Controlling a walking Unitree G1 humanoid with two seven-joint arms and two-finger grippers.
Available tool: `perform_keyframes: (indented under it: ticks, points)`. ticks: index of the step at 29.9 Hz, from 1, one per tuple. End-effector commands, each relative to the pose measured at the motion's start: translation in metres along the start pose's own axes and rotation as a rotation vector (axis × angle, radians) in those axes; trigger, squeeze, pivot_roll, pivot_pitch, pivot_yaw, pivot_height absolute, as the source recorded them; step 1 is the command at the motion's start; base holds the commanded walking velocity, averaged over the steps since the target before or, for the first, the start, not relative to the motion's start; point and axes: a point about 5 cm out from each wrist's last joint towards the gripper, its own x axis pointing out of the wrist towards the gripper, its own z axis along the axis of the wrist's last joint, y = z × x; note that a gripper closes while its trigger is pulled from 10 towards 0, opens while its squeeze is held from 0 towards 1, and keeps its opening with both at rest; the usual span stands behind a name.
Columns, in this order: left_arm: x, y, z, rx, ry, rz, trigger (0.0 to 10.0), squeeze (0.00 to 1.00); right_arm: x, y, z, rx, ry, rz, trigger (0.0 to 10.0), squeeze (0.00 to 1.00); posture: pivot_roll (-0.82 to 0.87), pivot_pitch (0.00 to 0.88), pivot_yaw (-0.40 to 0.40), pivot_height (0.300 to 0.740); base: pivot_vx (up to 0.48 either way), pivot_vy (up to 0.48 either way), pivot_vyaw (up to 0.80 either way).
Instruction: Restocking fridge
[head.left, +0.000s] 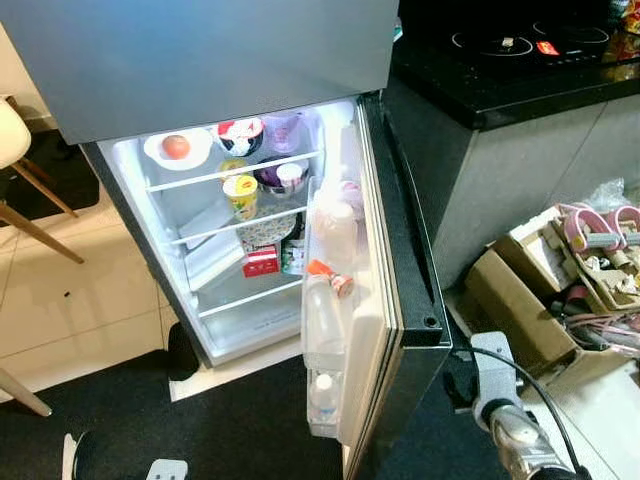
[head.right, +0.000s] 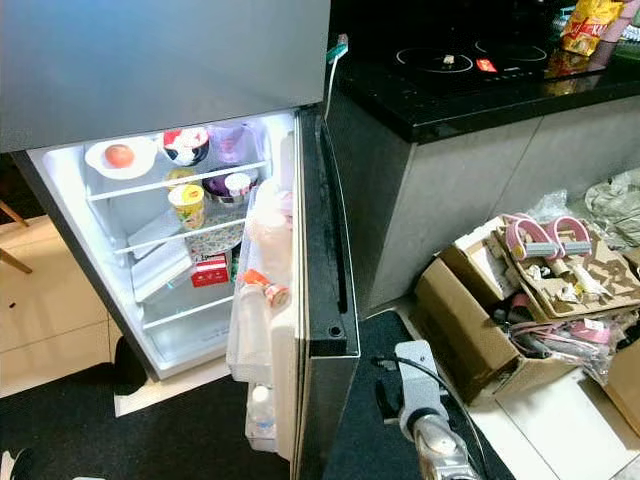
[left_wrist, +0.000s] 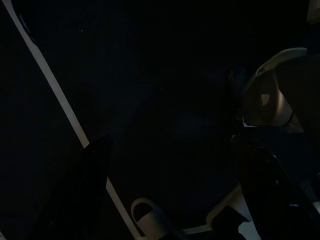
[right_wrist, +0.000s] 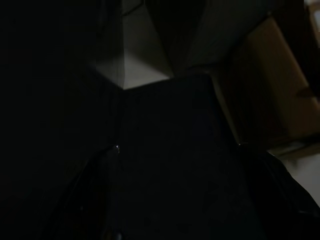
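A kitchen floor of pale tile and a dark mat (head.left: 240, 420) lies before a grey fridge (head.left: 200, 60) beside a black hob counter (head.left: 520, 70). Inside the lit lower compartment, a plate with an orange fruit (head.left: 176, 147) and yoghurt cups (head.left: 240, 190) sit on the shelves, well ahead of and to the left of the right arm (head.left: 505, 410). The fridge door (head.left: 395, 290) stands wide open, its long edge running toward the robot, with bottles (head.left: 325, 320) in its racks just left of that arm. Cardboard boxes (head.left: 540, 290) of clutter lie to its right. Both wrist views are dark, so I cannot tell whether either gripper is released or clenched. The right arm looks nearer the door.
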Motion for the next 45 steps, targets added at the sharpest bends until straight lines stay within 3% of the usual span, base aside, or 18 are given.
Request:
perform_keyframes:
  ticks: [1, 9, 13, 18, 19, 25, 26, 27, 31, 36, 40, 43, 44, 45]
  points:
    - [0.0, -0.002, -0.001, 0.006, 0.005, -0.006, 10.0, 0.0, 0.003, 0.005, 0.011, -0.022, -0.021, 0.002, 10.0, 0.0, -0.01, 0.0, -0.033, 0.74, 0.0, 0.0, 0.0]
    - [0.0, -0.003, -0.002, 0.003, 0.005, -0.006, 10.0, 0.0, 0.008, 0.021, 0.03, -0.062, -0.048, 0.028, 10.0, 0.0, -0.01, 0.0, -0.039, 0.74, 0.0, 0.0, 0.0]
    - [0.0, -0.003, -0.002, -0.013, 0.001, 0.006, 10.0, 0.0, 0.011, 0.043, 0.05, -0.086, -0.105, 0.079, 10.0, 0.0, -0.01, 0.0, -0.044, 0.74, 0.0, 0.0, 0.0]
    - [0.0, -0.002, -0.002, -0.034, -0.006, 0.022, 10.0, 0.0, 0.011, 0.054, 0.061, -0.082, -0.144, 0.116, 10.0, 0.0, -0.01, 0.0, -0.046, 0.74, 0.0, 0.0, 0.0]
    - [0.0, -0.002, -0.002, -0.04, -0.011, 0.028, 10.0, 0.0, 0.009, 0.066, 0.073, -0.059, -0.2, 0.165, 10.0, 0.0, 0.0, 0.0, -0.048, 0.74, 0.0, 0.0, 0.0]
    - [-0.001, -0.001, -0.003, -0.048, -0.013, 0.037, 10.0, 0.0, 0.004, 0.088, 0.092, -0.05, -0.296, 0.286, 10.0, 0.0, -0.01, 0.0, -0.048, 0.74, 0.0, 0.0, 0.0]
    - [-0.001, -0.001, -0.003, -0.049, -0.015, 0.038, 10.0, 0.0, -0.006, 0.107, 0.105, -0.038, -0.377, 0.423, 10.0, 0.0, -0.01, 0.0, -0.047, 0.74, 0.0, 0.0, 0.0]
    - [-0.001, -0.001, -0.003, -0.049, -0.015, 0.038, 10.0, 0.0, -0.011, 0.114, 0.11, -0.03, -0.418, 0.487, 10.0, 0.0, -0.01, 0.0, -0.047, 0.74, 0.0, 0.0, 0.0]
    - [-0.001, -0.001, -0.002, -0.056, -0.027, 0.043, 10.0, 0.0, -0.024, 0.13, 0.121, -0.05, -0.491, 0.603, 10.0, 0.0, 0.0, 0.0, -0.05, 0.74, 0.0, 0.0, 0.0]
    - [-0.001, -0.001, 0.001, -0.07, -0.062, 0.053, 10.0, 0.0, -0.019, 0.117, 0.114, -0.046, -0.457, 0.567, 10.0, 0.0, 0.0, 0.0, -0.051, 0.74, 0.0, 0.0, 0.0]
    - [-0.001, -0.001, 0.006, -0.056, -0.111, 0.039, 10.0, 0.0, -0.003, 0.076, 0.08, -0.109, -0.313, 0.387, 10.0, 0.0, -0.01, 0.0, -0.046, 0.74, 0.0, 0.0, 0.0]
    - [-0.002, -0.001, 0.013, 0.035, -0.16, 0.035, 10.0, 0.0, 0.001, 0.049, 0.051, -0.118, -0.201, 0.279, 10.0, 0.0, -0.01, 0.0, -0.048, 0.74, 0.0, 0.0, 0.0]
    - [-0.002, -0.001, 0.023, 0.064, -0.219, 0.038, 10.0, 0.0, 0.001, 0.036, 0.037, -0.104, -0.146, 0.235, 10.0, 0.0, -0.01, 0.0, -0.053, 0.74, 0.0, 0.0, 0.0]
    - [-0.005, -0.002, 0.077, 0.083, -0.455, 0.043, 10.0, 0.0, 0.0, 0.022, 0.022, -0.082, -0.091, 0.182, 10.0, 0.0, 0.0, 0.0, -0.054, 0.74, 0.0, 0.0, 0.0]
